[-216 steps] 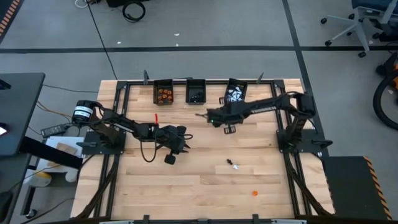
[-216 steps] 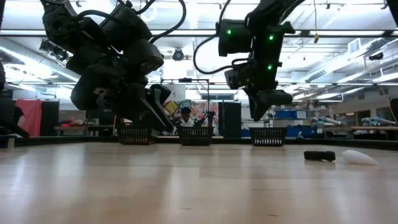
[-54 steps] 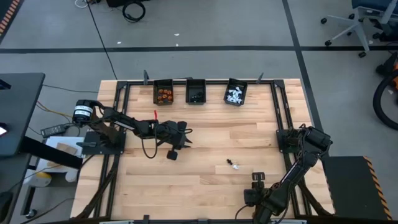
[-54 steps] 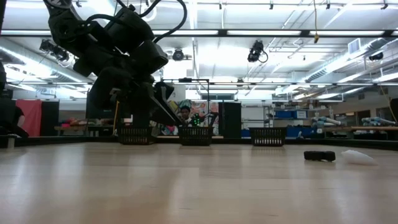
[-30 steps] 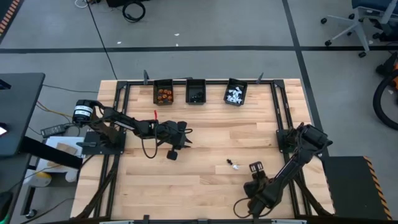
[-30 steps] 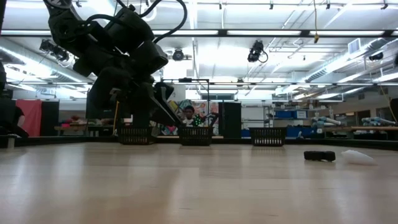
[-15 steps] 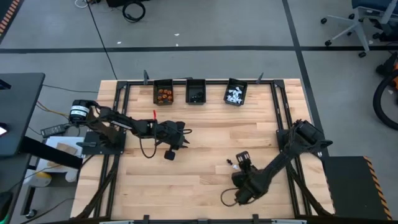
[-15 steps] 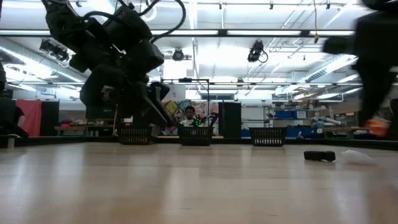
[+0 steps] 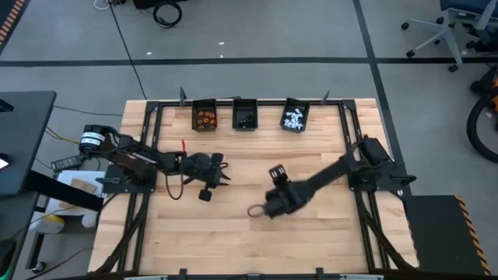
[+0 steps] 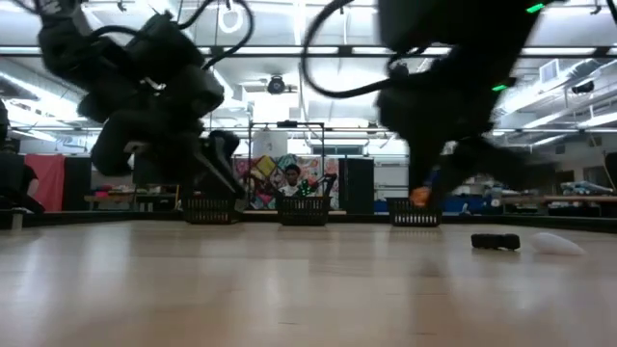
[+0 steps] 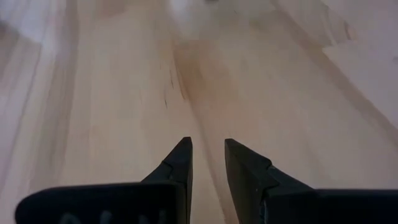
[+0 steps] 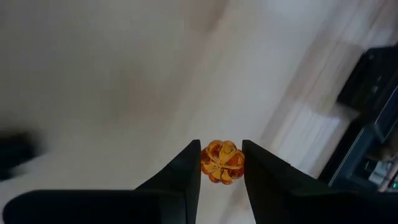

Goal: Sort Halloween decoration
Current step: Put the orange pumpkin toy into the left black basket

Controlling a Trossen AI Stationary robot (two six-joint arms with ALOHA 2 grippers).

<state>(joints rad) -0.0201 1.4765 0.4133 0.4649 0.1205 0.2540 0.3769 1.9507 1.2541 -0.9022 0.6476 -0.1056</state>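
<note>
My right jaws [image 12: 221, 163] are clamped on an orange pumpkin [image 12: 222, 162], lifted over the middle of the surface [image 9: 233, 241], well short of the bins. My left jaws [image 11: 207, 155] hang a little apart with nothing between them, above bare wood on the left side.

I judge the sorting nearly done. Three bins stand in a row at the far edge: the left bin [image 9: 205, 118] holds orange pieces, the middle bin [image 9: 244, 117] black ones, the right bin [image 9: 295, 118] white ones. What is left, as far as I can see: this pumpkin has to reach the left bin, and in the low view a black piece [image 10: 496, 242] and a white piece [image 10: 557, 244] lie loose side by side on the surface, not yet binned. From above I cannot pick those two out
</note>
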